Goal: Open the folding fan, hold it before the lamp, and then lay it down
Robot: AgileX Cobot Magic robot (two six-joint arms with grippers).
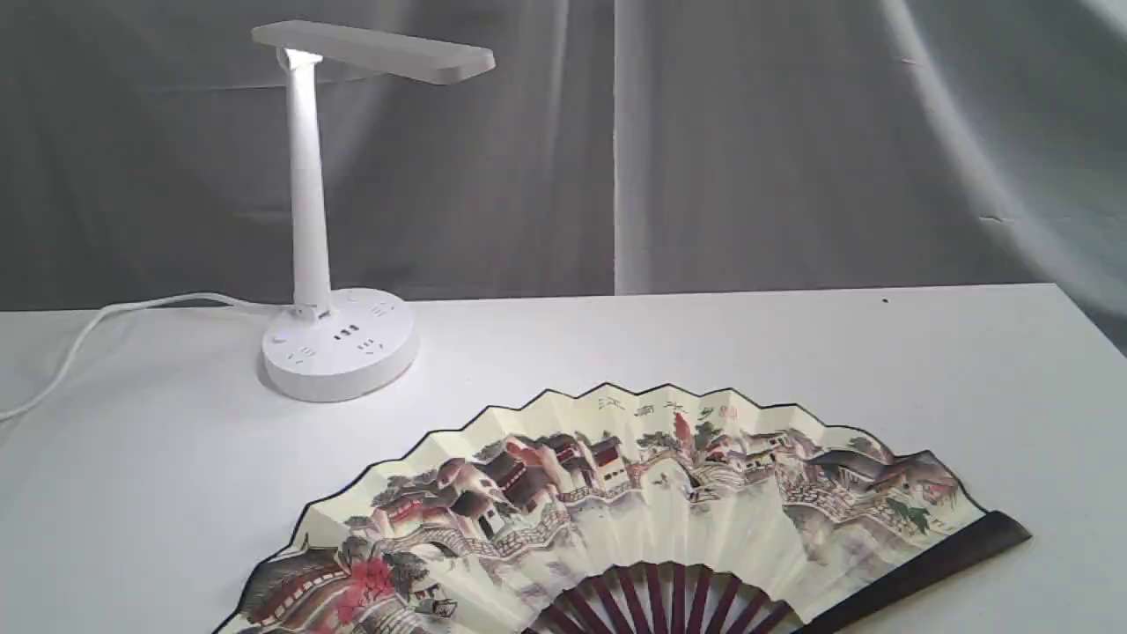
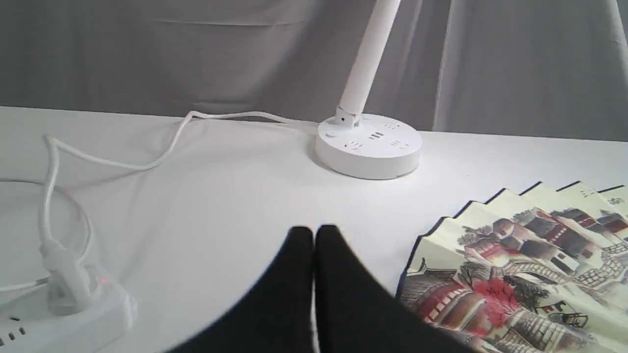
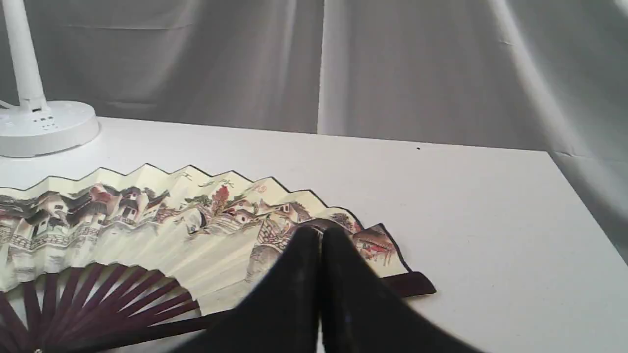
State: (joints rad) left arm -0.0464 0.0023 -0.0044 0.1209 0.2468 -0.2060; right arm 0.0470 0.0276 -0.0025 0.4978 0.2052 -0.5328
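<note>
The folding fan (image 1: pixel 616 511) lies fully spread and flat on the white table (image 1: pixel 792 352) at the front, painted side up, its dark ribs toward the near edge. It also shows as the fan (image 2: pixel 530 264) and the fan (image 3: pixel 162 225) in the wrist views. The lamp (image 1: pixel 326 220) stands upright at the back left, behind the fan. My left gripper (image 2: pixel 314 233) is shut and empty, hovering beside the fan's left end. Above the fan's right end my right gripper (image 3: pixel 321 235) is shut with nothing in it. Neither arm appears in the exterior view.
The lamp's white cord (image 2: pixel 162 147) snakes across the table to a plug in a white power strip (image 2: pixel 64 304) at the far left. A grey curtain (image 1: pixel 792 132) hangs behind the table. The table's right edge (image 3: pixel 584 211) is well away from the fan's right guard.
</note>
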